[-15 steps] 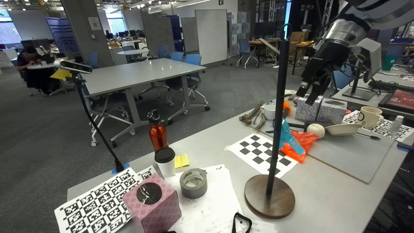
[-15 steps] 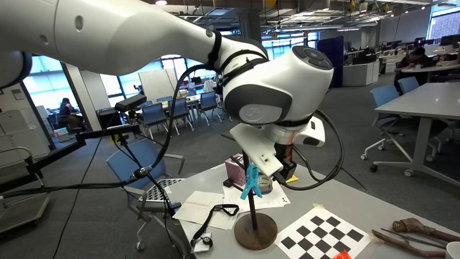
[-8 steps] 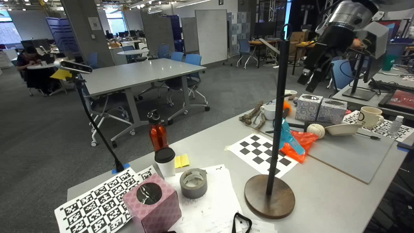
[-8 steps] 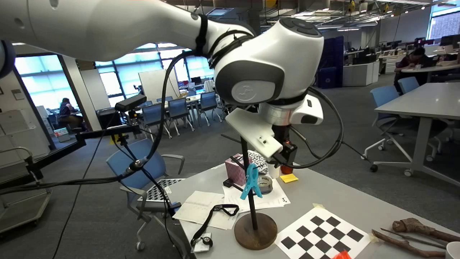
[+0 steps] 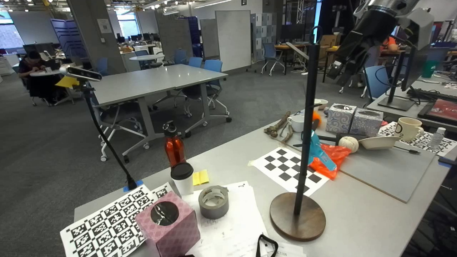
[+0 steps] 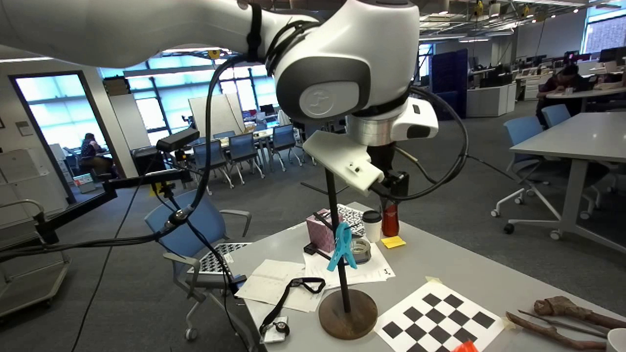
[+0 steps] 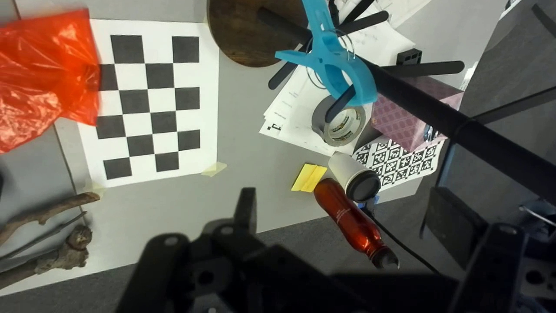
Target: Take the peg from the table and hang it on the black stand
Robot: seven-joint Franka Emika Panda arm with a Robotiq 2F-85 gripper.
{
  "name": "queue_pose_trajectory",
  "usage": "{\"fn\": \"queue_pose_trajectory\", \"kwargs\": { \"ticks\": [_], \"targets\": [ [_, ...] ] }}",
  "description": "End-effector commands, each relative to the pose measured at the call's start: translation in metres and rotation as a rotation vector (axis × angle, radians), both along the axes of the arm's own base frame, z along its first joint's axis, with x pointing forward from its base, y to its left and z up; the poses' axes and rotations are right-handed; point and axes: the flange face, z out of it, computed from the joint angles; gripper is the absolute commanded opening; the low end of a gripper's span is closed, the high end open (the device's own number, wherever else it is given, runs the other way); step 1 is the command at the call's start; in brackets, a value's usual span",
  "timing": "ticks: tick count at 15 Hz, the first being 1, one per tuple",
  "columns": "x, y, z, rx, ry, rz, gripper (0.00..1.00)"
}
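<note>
Teal peg (image 6: 343,240) on the black stand (image 5: 309,114), lower than and apart from the wide-jawed end effector (image 5: 338,76)

My table (image 5: 360,217): pale grey top. Black stand (image 5: 308,110) upright on it, round base (image 5: 312,225) flat. Checkerboard sheet (image 5: 282,166) taped down right at the base; I can't tell if they touch. Past it I have a grey board (image 5: 392,175) lying flat, sticks (image 7: 71,250) across its edge. Other side of the stand: loose papers (image 5: 232,228), pink tissue box (image 5: 178,232), marker sheet (image 5: 110,223) partly hidden by the box. White lidded cup (image 5: 184,185) at the papers' edge, yellow notes (image 5: 200,177) just beside it, red bottle (image 7: 349,221) near the table's edge. Lanyard (image 6: 282,300) runs off the papers onto bare table.
</note>
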Motion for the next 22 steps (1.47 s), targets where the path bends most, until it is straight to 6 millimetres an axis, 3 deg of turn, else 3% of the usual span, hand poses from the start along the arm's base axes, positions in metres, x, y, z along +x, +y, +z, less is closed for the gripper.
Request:
{"fn": "queue_pose_trajectory", "kwargs": {
  "ticks": [1, 7, 22],
  "targets": [
    [-0.017, 0.01, 0.012, -0.041, -0.009, -0.023, 1.0],
    [-0.035, 0.03, 0.013, -0.017, 0.002, -0.061, 1.0],
    [-0.071, 0.055, 0.017, -0.051, -0.018, -0.156, 1.0]
  ]
}}
